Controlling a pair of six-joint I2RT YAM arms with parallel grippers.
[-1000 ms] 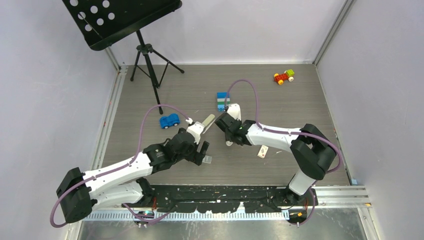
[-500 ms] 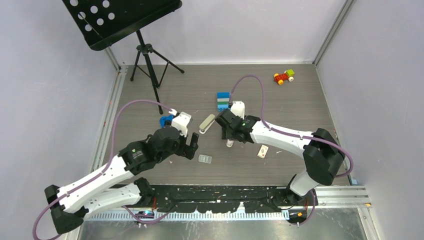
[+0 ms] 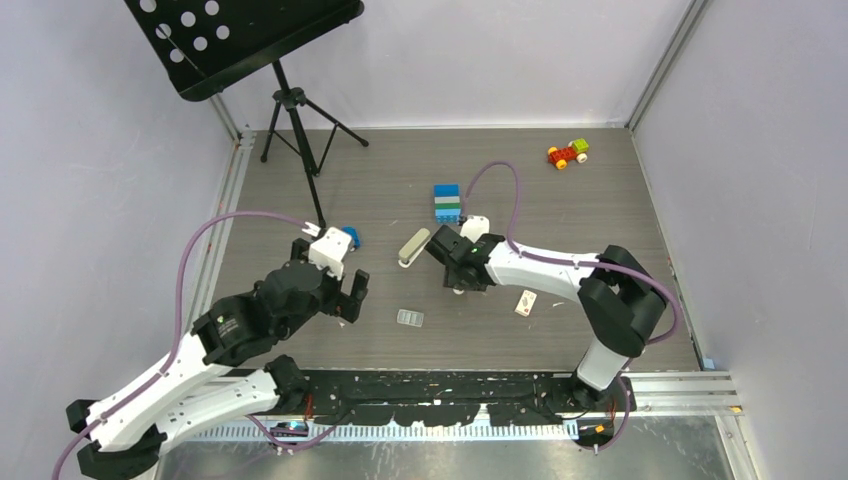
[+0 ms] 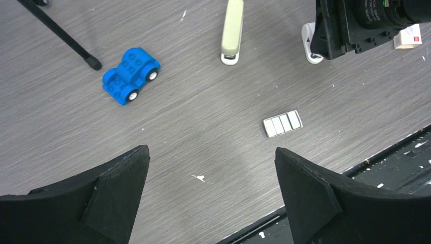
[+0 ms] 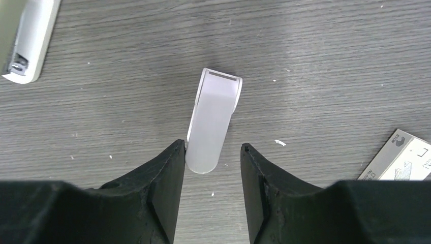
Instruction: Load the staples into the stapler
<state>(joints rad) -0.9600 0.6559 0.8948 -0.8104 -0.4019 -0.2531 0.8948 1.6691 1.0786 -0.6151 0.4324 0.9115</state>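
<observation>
The stapler (image 3: 413,247) lies flat and closed on the tabletop (image 3: 560,215), slanting, with neither claw touching it. The staples (image 3: 409,318) lie as a small flat strip on the near side of the stapler, towards the arm bases and well apart from it, also untouched.

The left claw (image 4: 211,152) hangs above the tabletop to the left of the stapler and nearer the bases. Its jaws are spread wide and hold nothing. In its wrist view the staples sit ahead of it and to the right, and the stapler sits further off at the top.

The right claw (image 5: 212,146) is just right of the stapler, low over a white clip (image 5: 216,107). Its jaws are parted narrowly and straddle the near end of the clip. The left finger (image 5: 167,170) is right at the clip's edge, though I cannot tell whether it touches. A gap shows at the other finger, so the clip is not clamped.

A small white box (image 3: 526,303) with red marks lies further right of the stapler, beyond the clip. A blue car (image 4: 130,75) stands to the stapler's left. Stacked blocks (image 3: 447,202) stand just beyond its far end.
</observation>
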